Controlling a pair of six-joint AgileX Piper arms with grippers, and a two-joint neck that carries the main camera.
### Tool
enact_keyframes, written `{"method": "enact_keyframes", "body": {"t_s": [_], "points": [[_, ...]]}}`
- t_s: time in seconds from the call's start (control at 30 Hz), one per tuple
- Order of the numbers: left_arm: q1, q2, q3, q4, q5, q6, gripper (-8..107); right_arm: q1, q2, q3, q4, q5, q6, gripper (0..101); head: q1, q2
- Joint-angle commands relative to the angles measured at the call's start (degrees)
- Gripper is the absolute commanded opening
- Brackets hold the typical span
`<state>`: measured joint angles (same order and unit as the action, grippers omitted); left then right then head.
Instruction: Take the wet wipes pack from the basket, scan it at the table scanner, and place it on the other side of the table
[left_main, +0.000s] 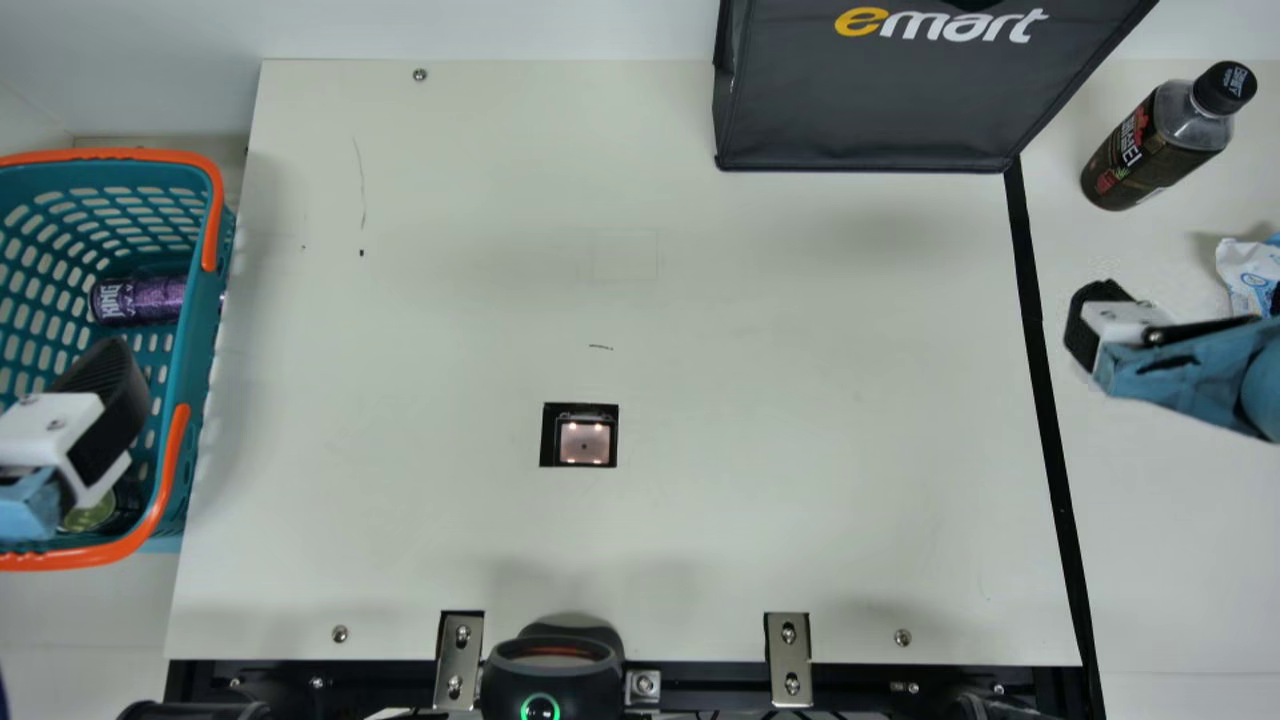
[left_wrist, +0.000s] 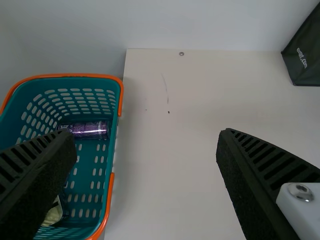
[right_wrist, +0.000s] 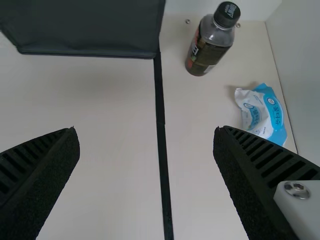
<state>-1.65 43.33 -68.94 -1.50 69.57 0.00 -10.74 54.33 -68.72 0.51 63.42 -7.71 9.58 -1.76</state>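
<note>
- Wet wipes pack (right_wrist: 264, 114), white and blue, crinkled, lying on the table's right side, beyond the black strip (right_wrist: 162, 155) and near the side wall
- Right gripper (left_main: 1180, 318), in the main view, above that right side, just beside the pack; released, its two ribbed fingers spread wide, as the right wrist view shows
- Left gripper (left_main: 100, 400), in the main view, over the shopping basket; released too, its fingers well apart in the left wrist view
- Teal plastic shopping basket (left_main: 195, 370) with orange handles, at the table's left edge
- Inside the basket, a purple drink can (left_main: 140, 300) on its side, and a pale green item (left_main: 90, 512), partly hidden, its kind hard to tell
- Cream table (left_main: 750, 400) with a small square scanner window (left_main: 584, 442) set into its surface, pinkish and lit
- Black scanner device (left_main: 550, 675) with a glowing green ring, at the table's front edge
- Dark grey shopping bag (left_main: 870, 110) at the back, right of the middle
- Dark drink bottle (left_main: 1160, 145) with a black cap, upright, between bag and pack
</note>
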Motion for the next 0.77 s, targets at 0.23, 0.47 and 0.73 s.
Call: {"method": "enact_keyframes", "body": {"t_s": [0.23, 0.47, 0.73], "points": [[0.0, 0.0, 0.0, 0.0, 0.0, 0.0, 90, 9.4, -9.7, -0.8, -1.1, 4.9, 6.3, 95, -1.7, 0.2], [0.0, 0.0, 0.0, 0.0, 0.0, 0.0, 90, 11.5, -12.0, -1.1, -1.4, 6.7, 7.7, 95, -1.7, 0.2], [0.0, 0.0, 0.0, 0.0, 0.0, 0.0, 90, 11.5, -12.1, -1.1, -1.4, 6.7, 7.7, 95, -1.7, 0.2]]}}
